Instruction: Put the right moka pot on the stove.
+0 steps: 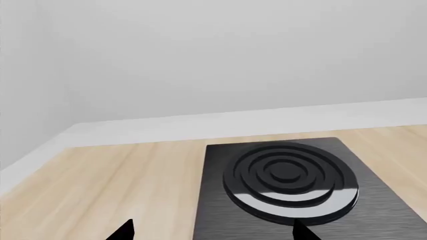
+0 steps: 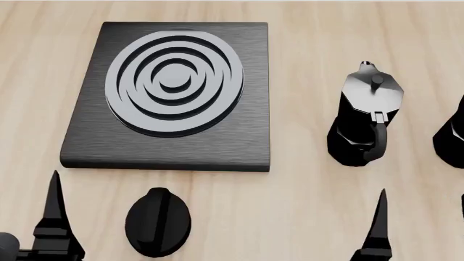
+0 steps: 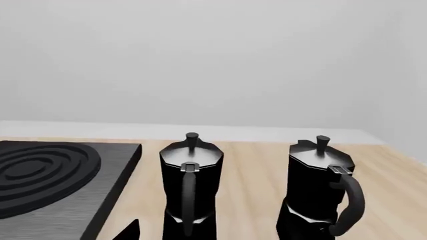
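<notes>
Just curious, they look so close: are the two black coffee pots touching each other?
Apart. The right wrist view shows the left moka pot and the right moka pot standing upright with bare wooden table plainly visible between them.

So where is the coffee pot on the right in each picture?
Head view: the right coffee pot is cut off at the right edge, beside the other pot.
Right wrist view: it stands whole at, handle turned outward.
Left wrist view: not in it.
Shared landmark: the stove, also at and.
</notes>
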`<state>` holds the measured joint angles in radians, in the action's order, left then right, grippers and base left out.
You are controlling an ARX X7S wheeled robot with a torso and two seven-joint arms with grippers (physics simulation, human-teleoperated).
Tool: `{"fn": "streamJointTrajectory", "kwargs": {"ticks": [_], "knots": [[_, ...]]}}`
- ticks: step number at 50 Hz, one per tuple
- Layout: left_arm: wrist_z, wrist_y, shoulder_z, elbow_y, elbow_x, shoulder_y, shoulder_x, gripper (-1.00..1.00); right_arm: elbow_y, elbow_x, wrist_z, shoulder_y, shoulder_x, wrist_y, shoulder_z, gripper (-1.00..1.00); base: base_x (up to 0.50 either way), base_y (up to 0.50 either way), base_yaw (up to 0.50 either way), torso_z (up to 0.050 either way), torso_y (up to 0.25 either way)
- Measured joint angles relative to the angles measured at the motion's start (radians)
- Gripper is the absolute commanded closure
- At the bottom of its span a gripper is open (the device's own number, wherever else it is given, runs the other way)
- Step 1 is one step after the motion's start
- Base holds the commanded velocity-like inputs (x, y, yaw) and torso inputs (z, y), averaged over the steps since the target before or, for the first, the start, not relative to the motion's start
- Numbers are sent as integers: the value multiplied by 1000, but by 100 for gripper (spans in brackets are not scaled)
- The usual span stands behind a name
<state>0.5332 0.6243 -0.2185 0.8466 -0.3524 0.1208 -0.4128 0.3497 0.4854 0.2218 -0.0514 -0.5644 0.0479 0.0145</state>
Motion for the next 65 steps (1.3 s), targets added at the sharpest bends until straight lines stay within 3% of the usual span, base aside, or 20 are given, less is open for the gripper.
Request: {"fn": "streamJointTrajectory", "kwargs": {"ticks": [26, 65], "knots": [[15, 0, 0, 2, -2, -1, -5, -100, -93, 83, -49, 12, -61, 16, 94, -100, 0, 0, 0, 0, 0], [31, 4, -5, -1, -11, 6, -10, -100, -327, 215, -289, 98, -104, 92, 139, -100, 0, 0, 0, 0, 0]]}}
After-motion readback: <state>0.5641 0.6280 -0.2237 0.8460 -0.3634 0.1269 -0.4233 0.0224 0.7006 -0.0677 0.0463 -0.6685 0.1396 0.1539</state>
